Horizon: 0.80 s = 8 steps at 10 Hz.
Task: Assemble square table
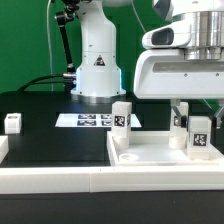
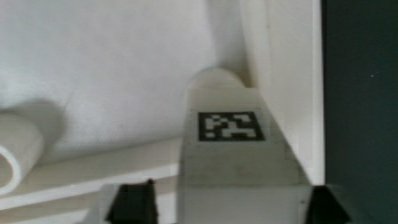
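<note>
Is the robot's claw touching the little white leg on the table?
Cannot be told. In the wrist view the fingers are on both sides of the leg, with a gap showing at the left finger.

Black work surface, slab, marker board, leg

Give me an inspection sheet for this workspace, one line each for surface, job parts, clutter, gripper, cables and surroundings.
Surface: black work surface, with a white rail along its near edge.
Job's things: square table slab lies flat near the front; two legs stand at its back edge, another leg stands at the exterior view's right, a fourth leg lies apart at the exterior view's left.
Clutter: nothing seen.
Grippers: gripper is down over the right-hand leg, fingers on either side; contact cannot be told.
Cables: black cable runs beside the robot base.
Surroundings: marker board on the surface, green backdrop behind.
</note>
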Each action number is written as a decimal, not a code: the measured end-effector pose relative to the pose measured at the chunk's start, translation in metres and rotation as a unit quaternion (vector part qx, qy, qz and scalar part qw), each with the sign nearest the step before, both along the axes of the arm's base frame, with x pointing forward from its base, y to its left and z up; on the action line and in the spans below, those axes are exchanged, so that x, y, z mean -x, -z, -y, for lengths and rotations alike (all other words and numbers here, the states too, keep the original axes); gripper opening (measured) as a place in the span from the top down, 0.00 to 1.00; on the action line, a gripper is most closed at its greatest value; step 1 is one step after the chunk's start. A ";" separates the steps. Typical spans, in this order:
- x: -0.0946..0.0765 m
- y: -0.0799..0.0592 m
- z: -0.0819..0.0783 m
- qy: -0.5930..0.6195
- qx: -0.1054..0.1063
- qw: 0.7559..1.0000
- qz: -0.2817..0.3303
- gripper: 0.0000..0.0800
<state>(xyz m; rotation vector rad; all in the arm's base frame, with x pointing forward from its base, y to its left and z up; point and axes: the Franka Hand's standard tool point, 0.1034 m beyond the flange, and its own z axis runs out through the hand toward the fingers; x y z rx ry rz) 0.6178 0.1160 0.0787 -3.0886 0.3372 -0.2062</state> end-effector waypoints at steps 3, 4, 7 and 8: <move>0.000 0.000 0.000 0.077 -0.011 0.997 -0.001 0.64; 0.000 0.000 0.000 0.103 -0.015 0.995 -0.001 0.64; 0.000 0.000 0.000 0.206 -0.028 0.978 -0.003 0.64; 0.001 0.000 0.000 0.246 -0.034 0.969 -0.004 0.64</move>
